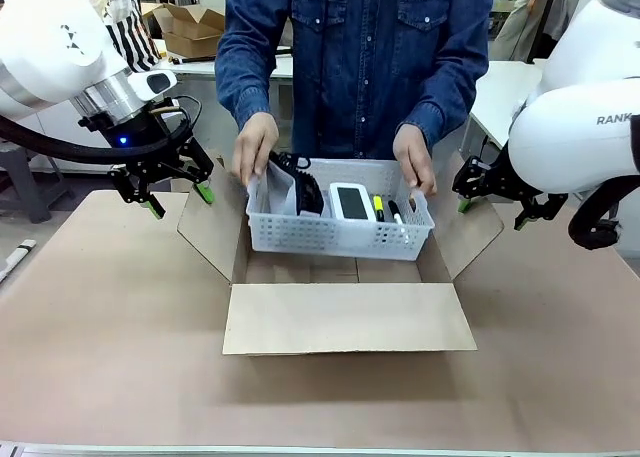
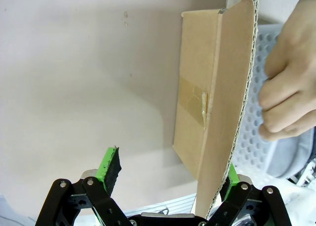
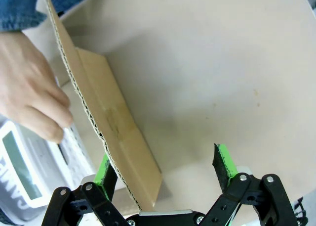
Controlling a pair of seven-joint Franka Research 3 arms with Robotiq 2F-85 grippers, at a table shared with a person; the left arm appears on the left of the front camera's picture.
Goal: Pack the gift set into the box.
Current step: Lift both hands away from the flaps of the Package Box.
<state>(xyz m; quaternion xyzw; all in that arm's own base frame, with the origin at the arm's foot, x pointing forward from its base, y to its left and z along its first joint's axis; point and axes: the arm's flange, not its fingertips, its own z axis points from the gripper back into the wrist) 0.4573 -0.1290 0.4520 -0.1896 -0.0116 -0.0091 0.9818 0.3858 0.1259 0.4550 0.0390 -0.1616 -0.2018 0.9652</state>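
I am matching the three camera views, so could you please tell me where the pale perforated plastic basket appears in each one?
Front view: the pale perforated plastic basket is held centre frame, above the open brown cardboard box, a person's hand at each end.
Left wrist view: only its perforated wall shows at the right edge, behind a box flap.
Right wrist view: its rim shows at lower left.
Shared landmark: the person's hands gripping the basket.

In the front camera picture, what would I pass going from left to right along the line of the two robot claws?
Left gripper with its jaws open → the box's left flap → the person's hand → the basket of gift items → the person's other hand → the box's right flap → right gripper.
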